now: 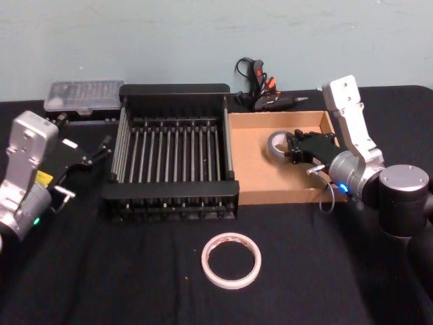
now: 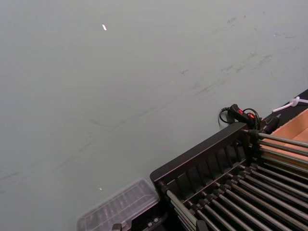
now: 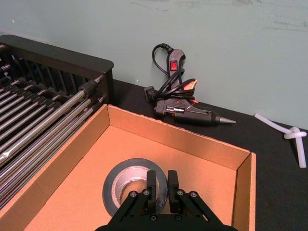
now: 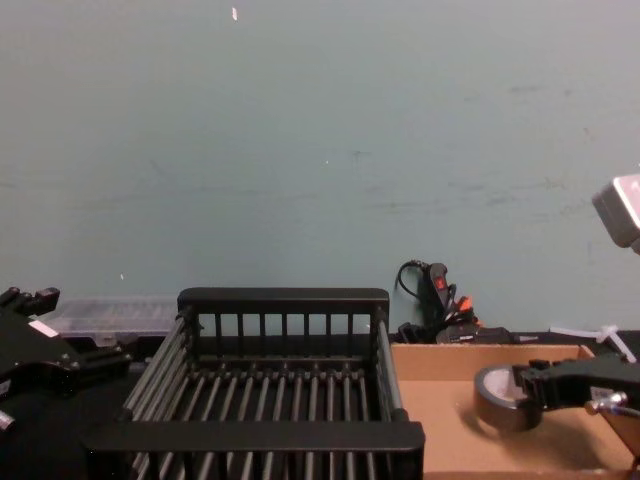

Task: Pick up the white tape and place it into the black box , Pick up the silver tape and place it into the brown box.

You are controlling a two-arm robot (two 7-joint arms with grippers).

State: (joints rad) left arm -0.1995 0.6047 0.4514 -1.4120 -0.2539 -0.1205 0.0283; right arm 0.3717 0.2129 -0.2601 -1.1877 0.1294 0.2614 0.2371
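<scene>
Black table (image 1: pixel 135 284): silver tape (image 1: pixel 279 145) tipped up, hole sideways

We list on the black cloth-covered worktop (image 1: pixel 122 277): black slatted plastic crate (image 1: pixel 172 198), shallow tan cardboard tray (image 1: pixel 252 177) beside it, wide white tape ring (image 1: pixel 231 260) in front, clear plastic case (image 1: pixel 84 96), black glue gun (image 1: pixel 265 93) behind.

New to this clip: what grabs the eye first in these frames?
The right gripper sits over the brown box, its fingers pinching the wall of the silver tape, which is inside the tray. The white tape lies alone on the black cloth, in front of the black box. The left gripper waits beside that crate's left side.
</scene>
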